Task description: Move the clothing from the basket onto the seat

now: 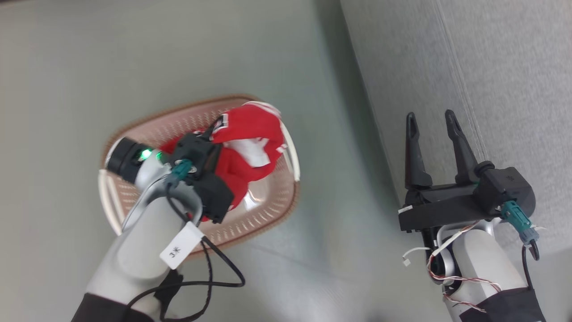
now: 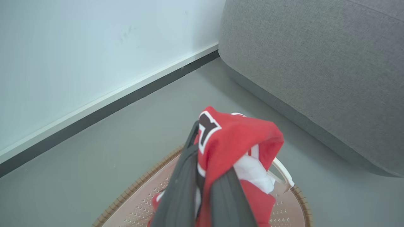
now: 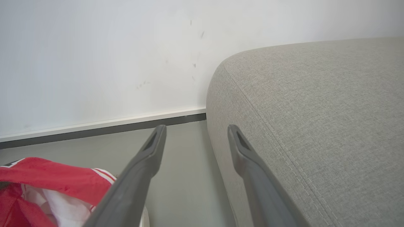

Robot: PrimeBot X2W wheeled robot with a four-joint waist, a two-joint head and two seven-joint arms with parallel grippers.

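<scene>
The cream basket (image 1: 286, 210) with its brown rim stands on the floor left of the grey seat (image 1: 491, 67). Bright red clothing (image 1: 250, 129) with white trim is bunched up inside it. My left gripper (image 1: 214, 134) reaches into the basket and is shut on the clothing. In the left wrist view the red clothing (image 2: 240, 138) is pinched between the dark fingers (image 2: 183, 176) and drapes over one of them, above the basket (image 2: 142, 183). My right gripper (image 1: 431, 118) hovers open over the seat's edge, holding nothing. Its wrist view shows the gripper (image 3: 196, 129) beside the seat (image 3: 315, 110), the clothing (image 3: 47, 179) at lower left.
A pale wall with a white and dark baseboard (image 2: 104, 104) runs behind the basket and meets the seat's end (image 2: 315, 63). Grey floor (image 1: 335, 134) lies between basket and seat. A black cable (image 1: 223, 273) loops from my left forearm.
</scene>
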